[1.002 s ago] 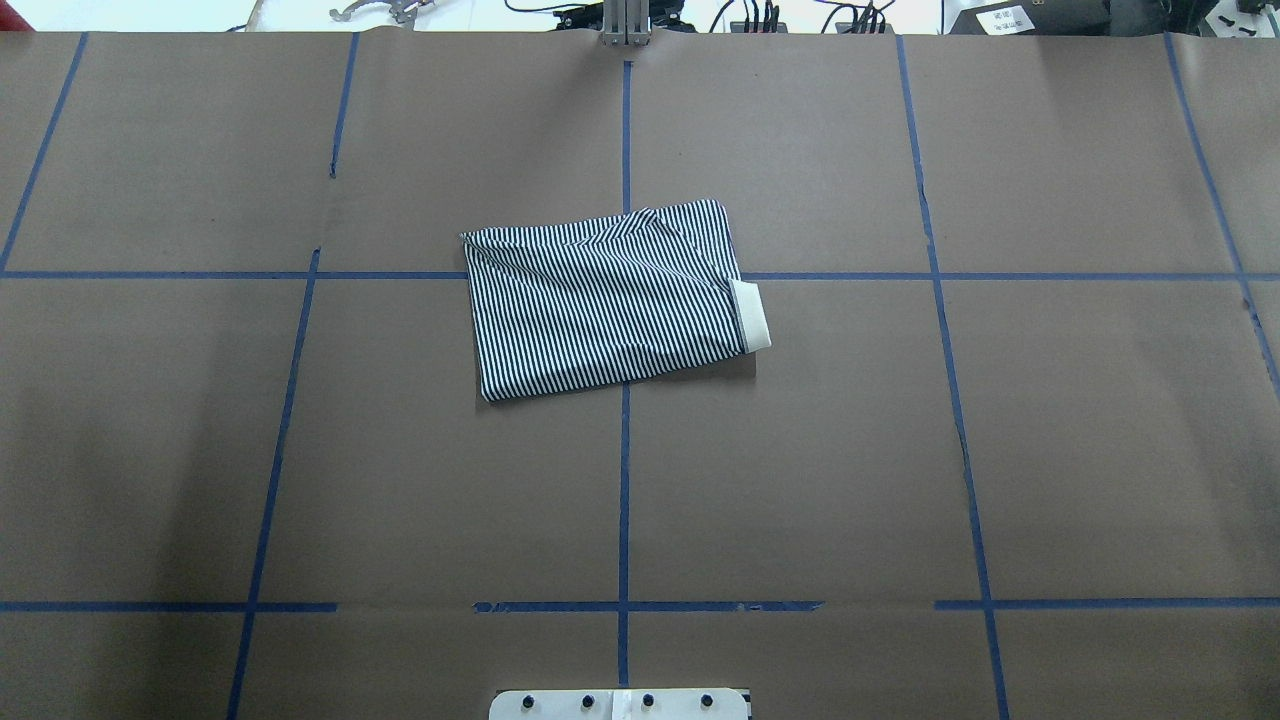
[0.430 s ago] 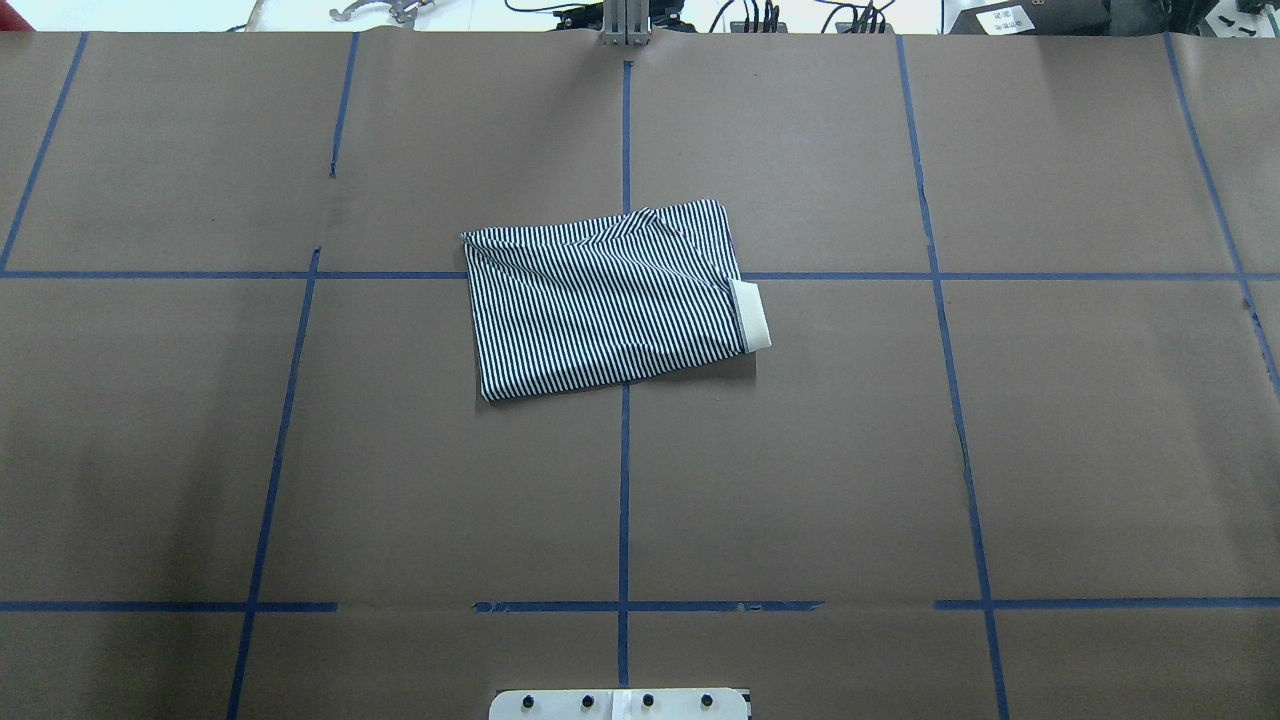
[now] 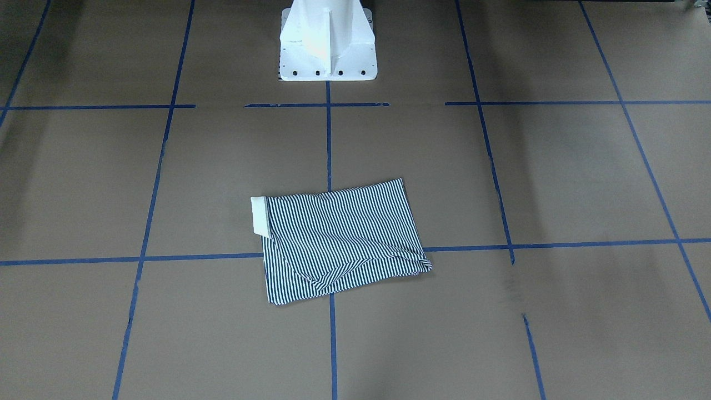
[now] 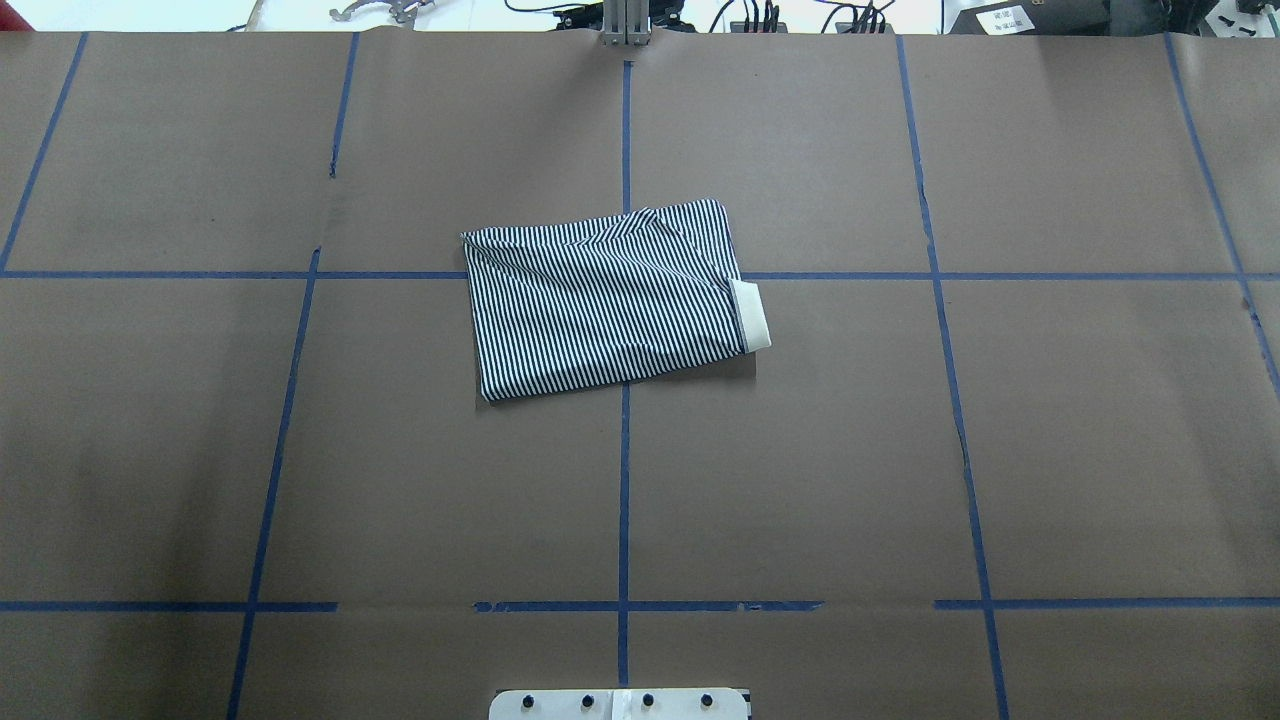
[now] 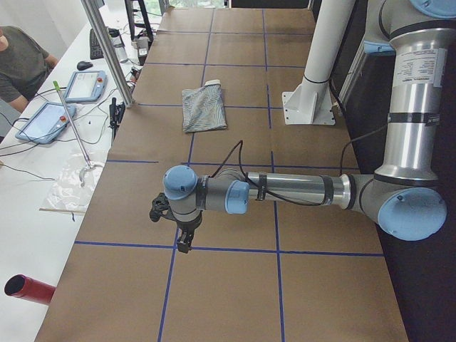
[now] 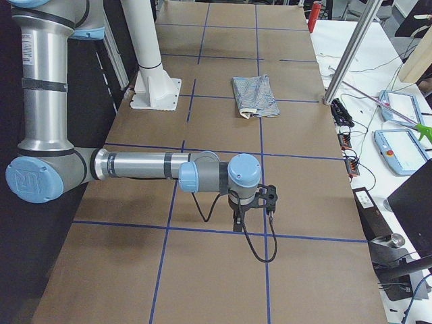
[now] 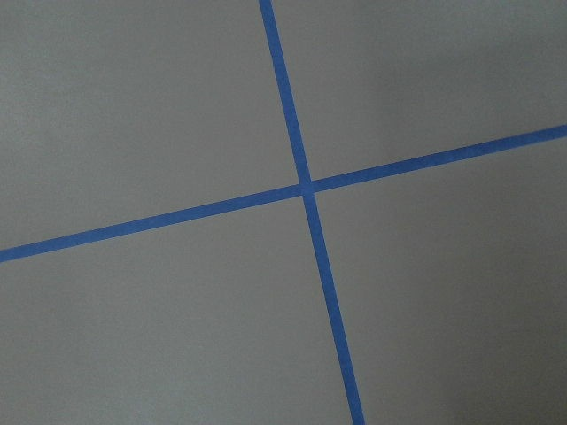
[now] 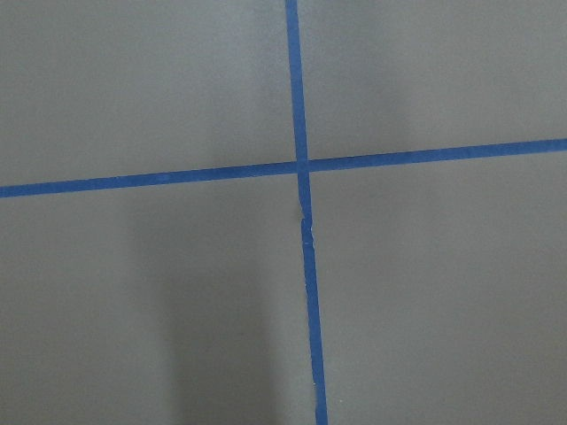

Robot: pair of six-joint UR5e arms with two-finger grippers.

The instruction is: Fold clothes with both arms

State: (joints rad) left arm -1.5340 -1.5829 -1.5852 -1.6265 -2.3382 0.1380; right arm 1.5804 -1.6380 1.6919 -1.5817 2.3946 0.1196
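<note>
Exterior left, nearest first: left gripper point(image 5: 184, 241) hanging low over a crossing of blue tape lines point(image 7: 306, 188), pointing down, too small and dark to say whether parted or closed. Much the same from exterior right: right gripper point(image 6: 238, 220) poised above another tape crossing, parted or closed impossible to tell. Both wrist views filled with bare brown table point(image 4: 1000, 450) and tape, nothing else. Farther along, level with the white pedestal point(image 3: 326, 44), the polo shirt point(image 4: 610, 300) lying flat mid-table, straddling the centre tape line, already folded down to a compact striped rectangle, with a strip of cream collar point(image 4: 752, 315) poking out at one short end. Probably light, limp and easily rumpled: soft knit, no stiffness, layers apt to slide apart if lifted from a single point. Best taken at two corners of one folded edge, pinching all layers together, one gripper per corner, clear of the loose collar. Shirt well apart from both grippers, each out toward its own end of the table, shirt between them, neither touching it nor over it.
</note>
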